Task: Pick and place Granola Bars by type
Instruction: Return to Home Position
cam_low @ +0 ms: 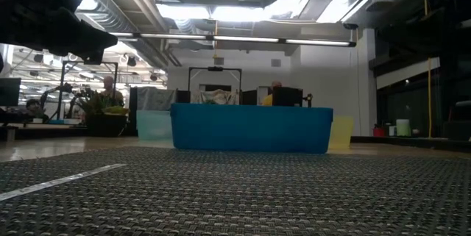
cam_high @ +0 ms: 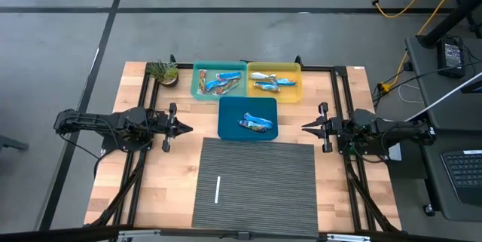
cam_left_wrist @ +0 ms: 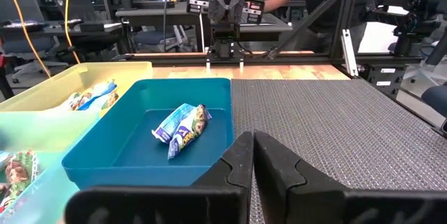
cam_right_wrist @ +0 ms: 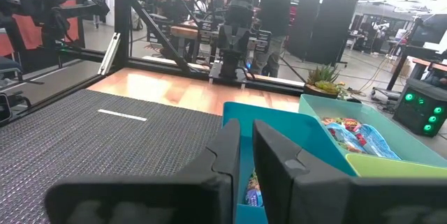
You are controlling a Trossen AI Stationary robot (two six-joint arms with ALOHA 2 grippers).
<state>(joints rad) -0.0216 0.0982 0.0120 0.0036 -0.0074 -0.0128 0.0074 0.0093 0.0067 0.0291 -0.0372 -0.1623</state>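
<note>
The left gripper [cam_high: 183, 129] sits low at the table's left side, fingers pinched together on nothing. Its arm is folded flat behind it, and it points straight across at the right gripper [cam_high: 305, 127], which mirrors it from the right side, slightly open and empty. Between the two tips lies the blue bin [cam_high: 230, 127] with a couple of blue-wrapped granola bars [cam_high: 256, 124] inside. Just beyond it the green bin [cam_high: 197, 76] and the yellow bin [cam_high: 294, 95] stand side by side, each holding more bars, and on the near side a grey mat [cam_high: 256, 197] carries a thin white stick [cam_high: 218, 189].
</note>
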